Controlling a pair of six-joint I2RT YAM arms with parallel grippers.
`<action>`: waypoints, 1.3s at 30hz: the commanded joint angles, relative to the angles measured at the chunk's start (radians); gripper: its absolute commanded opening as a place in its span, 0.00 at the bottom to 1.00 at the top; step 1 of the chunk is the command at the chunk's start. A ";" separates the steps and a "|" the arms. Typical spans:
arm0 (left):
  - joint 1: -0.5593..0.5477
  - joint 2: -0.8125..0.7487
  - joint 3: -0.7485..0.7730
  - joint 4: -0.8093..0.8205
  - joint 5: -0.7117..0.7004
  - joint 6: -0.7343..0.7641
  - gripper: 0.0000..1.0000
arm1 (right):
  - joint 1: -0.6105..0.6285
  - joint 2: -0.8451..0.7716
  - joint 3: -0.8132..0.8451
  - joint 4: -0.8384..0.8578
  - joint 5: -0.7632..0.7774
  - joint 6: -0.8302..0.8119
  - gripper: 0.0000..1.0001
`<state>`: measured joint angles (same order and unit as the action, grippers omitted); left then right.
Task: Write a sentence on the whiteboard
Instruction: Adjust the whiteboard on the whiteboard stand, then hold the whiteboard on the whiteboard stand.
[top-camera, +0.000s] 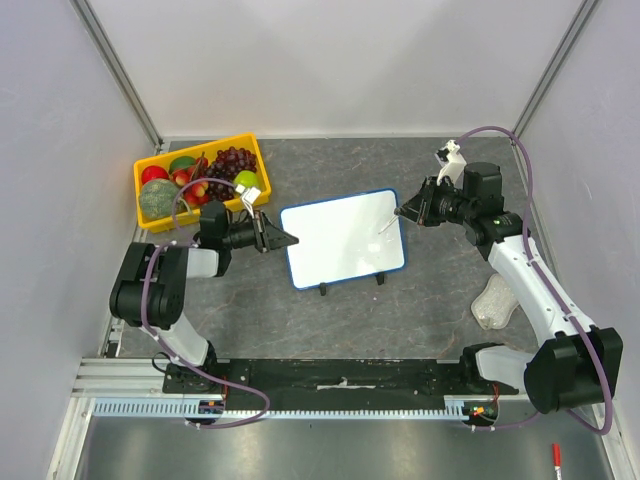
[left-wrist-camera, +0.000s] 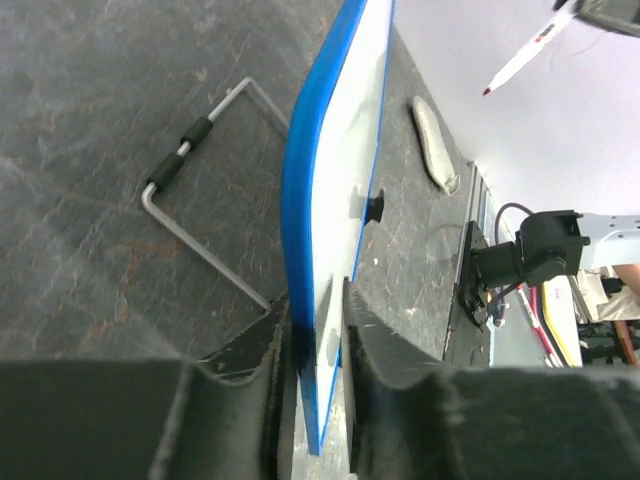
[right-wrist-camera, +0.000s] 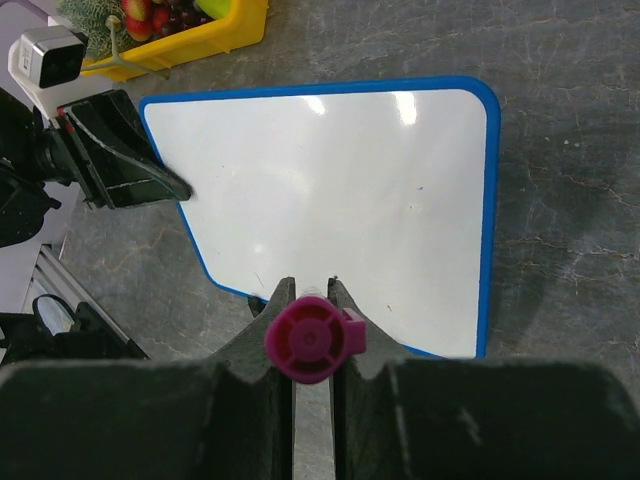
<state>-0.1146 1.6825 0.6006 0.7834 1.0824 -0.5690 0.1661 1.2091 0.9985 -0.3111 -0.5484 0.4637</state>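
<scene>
The whiteboard (top-camera: 340, 240) stands tilted on its two black feet at the table's middle. Its white face (right-wrist-camera: 330, 190) is blank; no sentence shows on it. My left gripper (top-camera: 285, 238) is shut on the board's left blue edge (left-wrist-camera: 300, 200), one finger on each face (left-wrist-camera: 318, 320). My right gripper (top-camera: 405, 212) is shut on a white marker (left-wrist-camera: 520, 60) with a magenta end cap (right-wrist-camera: 305, 340). The marker points at the board's upper right part, its red tip a little off the surface. The left gripper also shows in the right wrist view (right-wrist-camera: 150, 180).
A yellow tray (top-camera: 195, 148) of fruit sits at the back left, near the left arm. A whitish cloth lies at the right by the right arm. A wire stand (left-wrist-camera: 200, 200) props the board from behind. A red pen (top-camera: 556, 455) lies off the table.
</scene>
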 joint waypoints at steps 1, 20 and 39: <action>-0.014 -0.056 -0.030 -0.153 -0.082 0.152 0.35 | -0.002 -0.025 0.017 0.026 -0.010 0.010 0.00; -0.014 -0.475 0.024 -0.507 -0.377 0.146 0.80 | 0.007 -0.060 0.014 0.069 -0.028 0.003 0.00; -0.014 -0.578 0.212 -0.915 -0.337 0.153 0.84 | 0.325 0.066 0.121 0.144 0.206 -0.029 0.00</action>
<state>-0.1268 1.0973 0.7776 -0.0593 0.7338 -0.4541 0.4664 1.2812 1.0565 -0.2283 -0.4133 0.4549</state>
